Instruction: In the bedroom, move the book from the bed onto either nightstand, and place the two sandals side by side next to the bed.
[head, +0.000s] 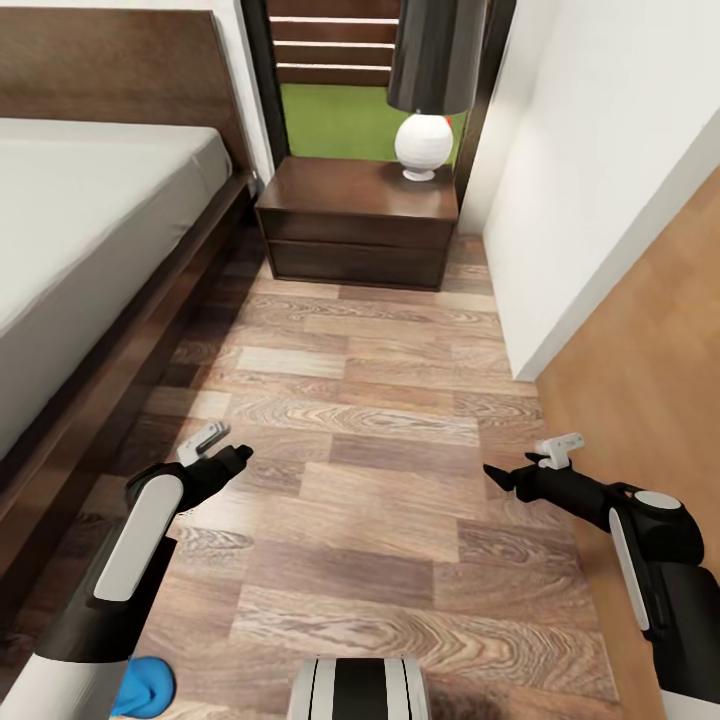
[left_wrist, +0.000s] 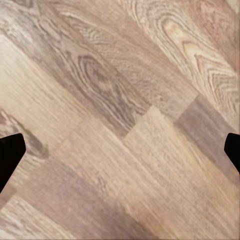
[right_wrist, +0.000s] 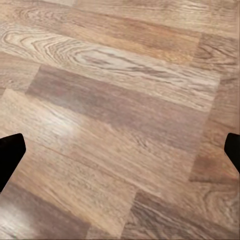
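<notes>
In the head view the bed (head: 90, 210) runs along the floor (head: 370, 440) from 8 to 11 o'clock. The nightstand (head: 360, 215) stands at 12, just beside the bed's head, against the window (head: 340, 90) behind it. A lamp (head: 425, 140) sits on its right rear corner. A wall (head: 600, 170) lies at 2. One sandal (head: 145, 688) lies at 7, beside the bed.

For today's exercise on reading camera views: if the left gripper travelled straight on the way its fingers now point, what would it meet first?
Judging by the left wrist view, the left gripper, open with nothing between its fingers, looks straight at the wood-plank floor. It would probably meet the bare floor first; how far off is unclear.
</notes>
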